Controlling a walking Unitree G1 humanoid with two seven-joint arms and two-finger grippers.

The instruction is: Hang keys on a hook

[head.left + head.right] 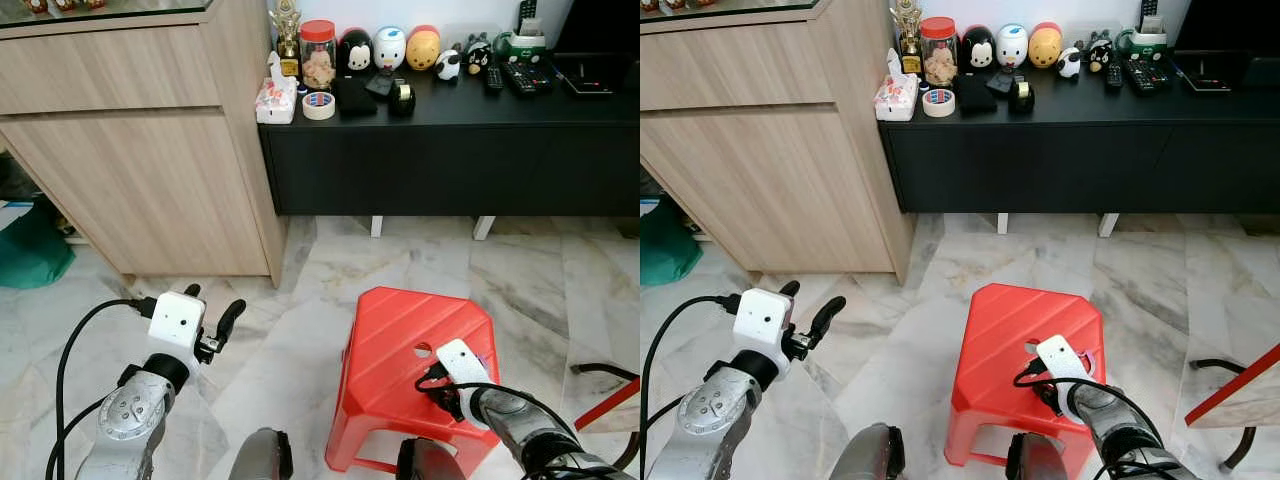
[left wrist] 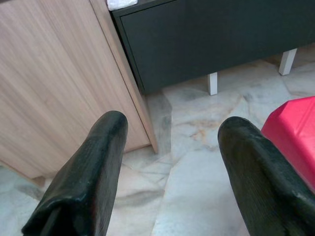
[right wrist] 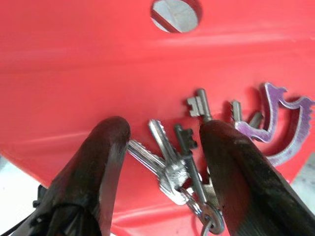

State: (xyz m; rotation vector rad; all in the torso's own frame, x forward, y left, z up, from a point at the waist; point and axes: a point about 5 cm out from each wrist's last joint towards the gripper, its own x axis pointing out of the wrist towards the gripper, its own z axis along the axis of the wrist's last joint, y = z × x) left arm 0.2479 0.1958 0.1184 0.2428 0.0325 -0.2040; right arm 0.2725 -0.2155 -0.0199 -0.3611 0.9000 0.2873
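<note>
A bunch of silver keys on a ring, with a purple metal fob, lies on the top of a red plastic stool near its right edge. My right gripper is down at the stool top, open, its two black fingers straddling the keys; one finger partly covers some of them. My left gripper is held up over the floor to the left of the stool, open and empty, facing the wooden cabinet.
A wooden cabinet stands at the left. Beside it, along the wall, is a low black console carrying toys, a jar, tape and remotes. A green bag lies far left. Chair legs show at the right edge.
</note>
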